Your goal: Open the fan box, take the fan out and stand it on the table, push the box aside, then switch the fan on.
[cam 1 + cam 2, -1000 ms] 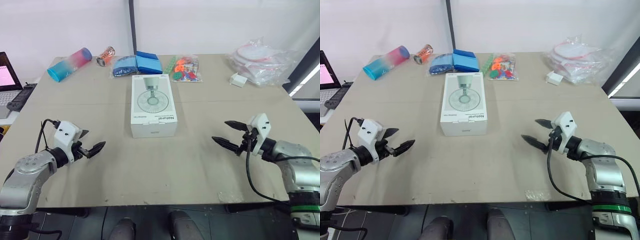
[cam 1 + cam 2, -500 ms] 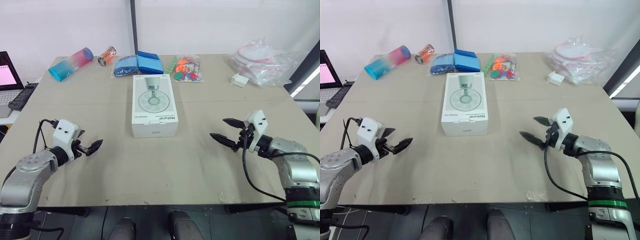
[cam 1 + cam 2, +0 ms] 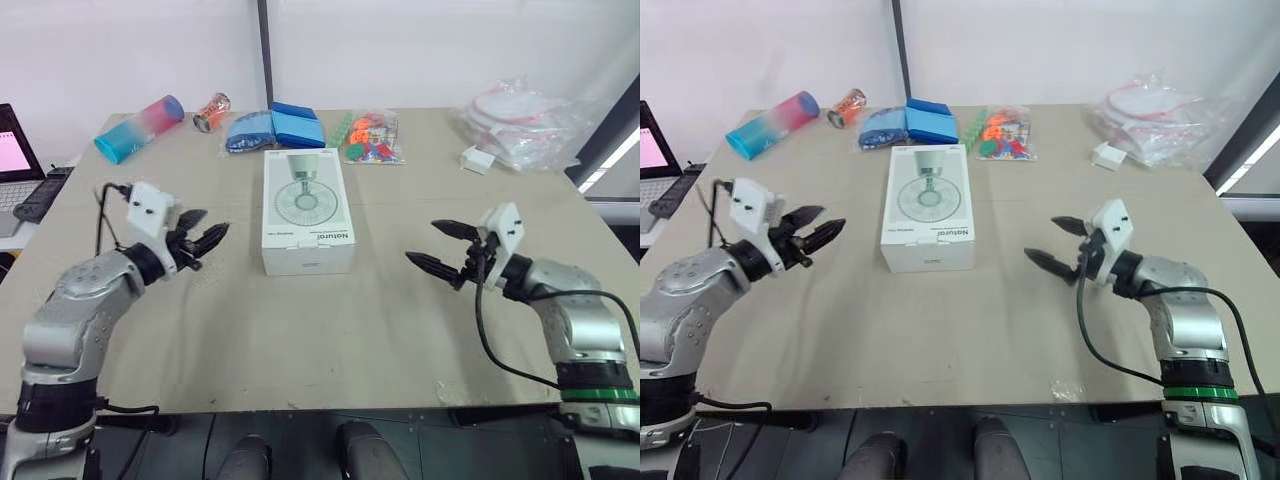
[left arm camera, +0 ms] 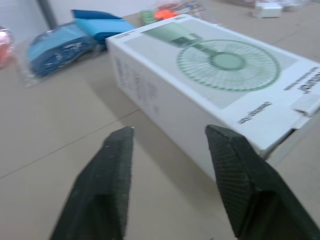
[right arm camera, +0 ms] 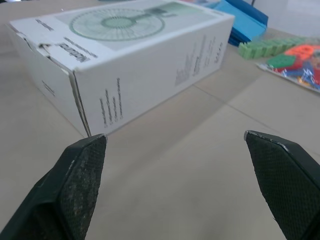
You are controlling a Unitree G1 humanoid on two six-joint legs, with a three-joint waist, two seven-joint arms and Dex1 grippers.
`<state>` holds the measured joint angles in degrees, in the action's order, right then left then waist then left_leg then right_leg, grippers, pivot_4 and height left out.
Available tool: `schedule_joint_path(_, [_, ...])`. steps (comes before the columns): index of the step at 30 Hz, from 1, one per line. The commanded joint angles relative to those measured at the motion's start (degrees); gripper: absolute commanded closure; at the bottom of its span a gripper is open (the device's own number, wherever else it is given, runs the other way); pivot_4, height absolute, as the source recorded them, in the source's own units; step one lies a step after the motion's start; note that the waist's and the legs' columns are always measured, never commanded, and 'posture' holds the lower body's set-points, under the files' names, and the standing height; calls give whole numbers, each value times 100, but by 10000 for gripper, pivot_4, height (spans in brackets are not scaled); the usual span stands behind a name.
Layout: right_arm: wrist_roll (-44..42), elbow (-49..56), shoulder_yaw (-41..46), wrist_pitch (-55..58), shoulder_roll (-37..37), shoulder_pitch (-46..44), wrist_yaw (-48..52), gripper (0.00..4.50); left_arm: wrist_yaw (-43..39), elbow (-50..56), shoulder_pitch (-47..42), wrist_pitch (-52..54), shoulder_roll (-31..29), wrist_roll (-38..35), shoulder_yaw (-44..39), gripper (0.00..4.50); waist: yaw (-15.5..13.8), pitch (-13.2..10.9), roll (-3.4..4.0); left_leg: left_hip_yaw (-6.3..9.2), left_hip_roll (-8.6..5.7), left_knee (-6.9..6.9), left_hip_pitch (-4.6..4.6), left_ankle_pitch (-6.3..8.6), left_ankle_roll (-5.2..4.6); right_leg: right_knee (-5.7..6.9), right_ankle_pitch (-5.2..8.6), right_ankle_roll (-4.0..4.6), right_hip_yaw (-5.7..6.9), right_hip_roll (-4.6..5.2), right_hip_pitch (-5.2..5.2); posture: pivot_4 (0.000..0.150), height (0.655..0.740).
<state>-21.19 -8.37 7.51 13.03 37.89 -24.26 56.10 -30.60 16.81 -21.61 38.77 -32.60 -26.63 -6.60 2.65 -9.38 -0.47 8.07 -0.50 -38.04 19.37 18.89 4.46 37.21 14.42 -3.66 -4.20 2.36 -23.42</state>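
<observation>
At mid-table the fan box (image 3: 308, 210) lies flat and unopened, and we've swung our left gripper (image 3: 215, 222) up near it and nudged our right gripper (image 3: 420, 240) inward, both spread apart, likely closing in to open it.

fan box (image 3: 308, 212) top, printed word "Natural"
</observation>
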Motion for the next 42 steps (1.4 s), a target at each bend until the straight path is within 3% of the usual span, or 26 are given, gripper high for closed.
schedule_joint_path(1, [-64,331,-123,28,-60,-216,69,0,-139,-217,-377,-159,28,205,326,34607,0,0,0,0,0,-2,0,0,0,1,0,0,0,0,0,1500,7400])
schedule_joint_path(4, [-45,492,-344,65,-150,-379,133,0,-337,-744,-892,-302,69,428,668,44408,-1,0,0,1,-2,-5,1,0,0,3,0,1,0,-1,0,1500,7400])
schedule_joint_path(10, [9,625,-632,73,-370,-710,96,0,-828,-1293,-1449,-383,117,613,1140,44408,1,0,0,2,-3,-8,4,-2,4,2,0,0,5,1,-4,1500,7400])
schedule_joint_path(20, [280,1124,-1409,362,-929,-1184,-99,0,-1234,-1523,-1490,-260,156,880,1527,44408,7,0,0,5,-3,-10,3,-3,6,5,0,0,7,0,-4,1500,7400])
schedule_joint_path(30, [1207,508,-2025,-215,-1416,-1797,-457,0,-1207,-1640,-1512,-47,212,958,1453,44408,14,1,1,6,-4,-16,2,-3,6,10,0,1,9,2,-4,1500,7400])
schedule_joint_path(42, [2103,-78,-2316,-1076,-1186,-2186,-330,0,-1129,-1723,-1541,-69,223,1016,1422,44408,15,3,2,6,-4,-17,1,-3,6,11,-1,2,10,2,-5,1500,7400])
